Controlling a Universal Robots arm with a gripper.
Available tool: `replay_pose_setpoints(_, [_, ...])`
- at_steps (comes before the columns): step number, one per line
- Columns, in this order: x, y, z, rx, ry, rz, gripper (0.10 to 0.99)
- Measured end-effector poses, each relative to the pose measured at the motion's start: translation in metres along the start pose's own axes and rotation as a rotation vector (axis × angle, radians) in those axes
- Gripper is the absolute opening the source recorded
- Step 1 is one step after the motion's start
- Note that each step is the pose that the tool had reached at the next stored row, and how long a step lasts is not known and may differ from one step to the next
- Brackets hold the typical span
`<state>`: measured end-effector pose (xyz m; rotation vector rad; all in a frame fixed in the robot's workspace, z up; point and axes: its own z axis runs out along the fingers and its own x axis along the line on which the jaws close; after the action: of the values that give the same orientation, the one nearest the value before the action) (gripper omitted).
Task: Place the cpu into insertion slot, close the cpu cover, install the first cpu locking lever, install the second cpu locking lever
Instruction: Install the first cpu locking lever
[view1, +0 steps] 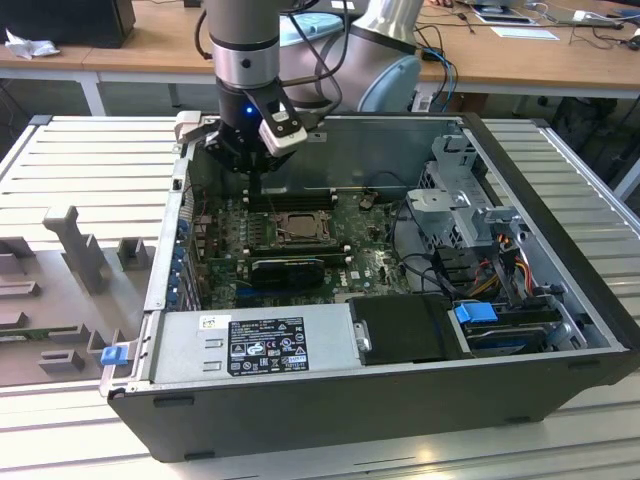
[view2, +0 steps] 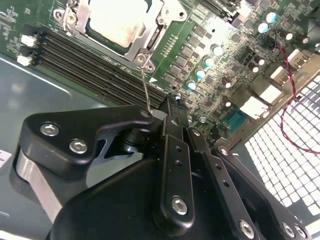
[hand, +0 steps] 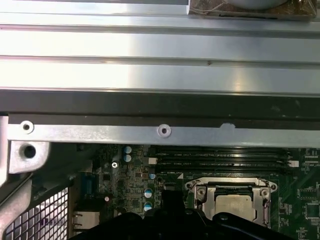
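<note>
The cpu (view2: 117, 20) lies in the insertion slot (view1: 300, 228), its pale metal top facing up. The silvery cpu cover (view2: 152, 40) lies flat around it as a frame; the cpu (hand: 235, 204) and cover (hand: 200, 192) also show in the first wrist view. A thin wire locking lever (view2: 145, 85) rises from the socket's corner screw and ends right beside my fingertips. My gripper (view2: 176, 98) is shut, its black fingers pressed together with nothing seen between them. In the exterior view the gripper (view1: 254, 198) hangs over the board just to the exterior view's left of the socket.
Long black memory slots (view2: 90, 65) run beside the socket. The case's metal wall (hand: 160, 132) is close behind. A power supply (view1: 260, 340), a drive cage (view1: 460, 200) and a red cable (view2: 295, 100) crowd the case. A grey fixture (view1: 80, 250) stands outside.
</note>
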<state>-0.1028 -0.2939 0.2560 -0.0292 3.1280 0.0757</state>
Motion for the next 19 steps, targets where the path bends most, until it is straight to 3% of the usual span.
replay_pose_setpoints(13, [-0.0133, -0.0003, 0.0011, 0.000, 0.0000, 0.000, 0.106])
replay_pose_setpoints(19, [-0.0295, -0.0007, 0.0028, 0.000, 0.0000, 0.000, 0.106])
